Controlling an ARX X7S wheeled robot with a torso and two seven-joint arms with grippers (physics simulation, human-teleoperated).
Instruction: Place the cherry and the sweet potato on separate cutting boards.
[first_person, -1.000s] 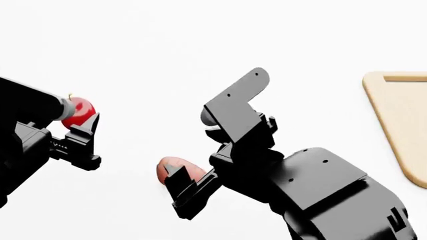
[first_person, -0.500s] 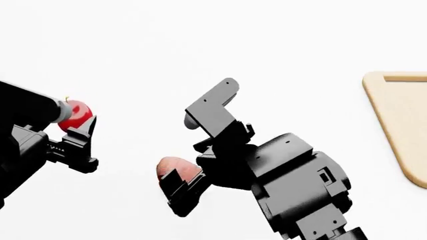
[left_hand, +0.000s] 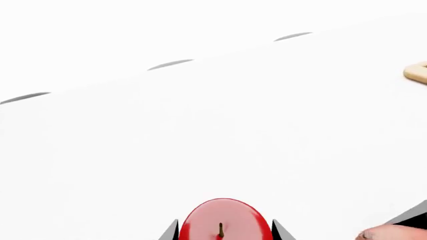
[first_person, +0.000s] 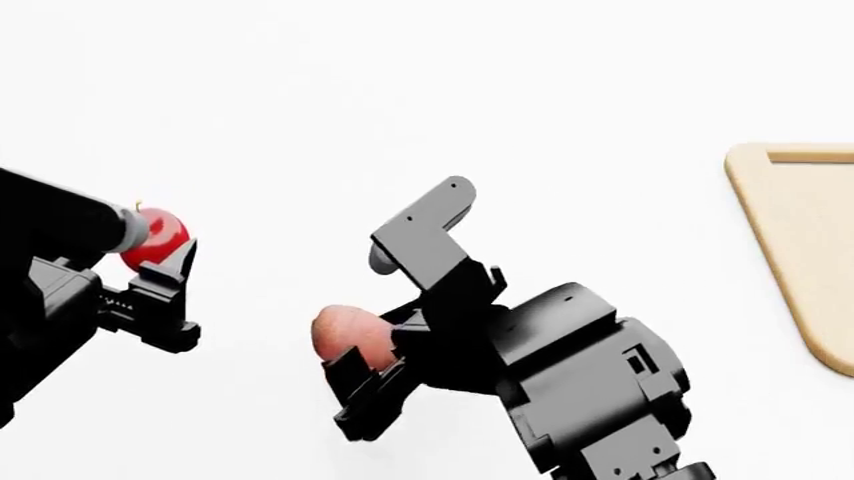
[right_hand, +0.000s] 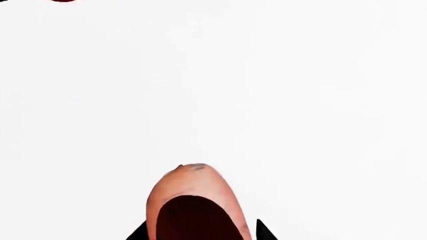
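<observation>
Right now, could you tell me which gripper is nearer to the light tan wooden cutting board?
The right gripper. It sits around the pinkish-tan sweet potato near the middle of the head view; the board lies at far right. The left gripper, around the glossy red cherry, is farthest.

Bare white simulated tabletop (first_person: 400, 90) with a cutting board (first_person: 807, 240)

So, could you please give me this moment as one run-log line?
left gripper: around cherry | right gripper: around sweet potato | cutting board: bare, far right | nothing placed yet

Matte black angular arms, small screw holes.
</observation>
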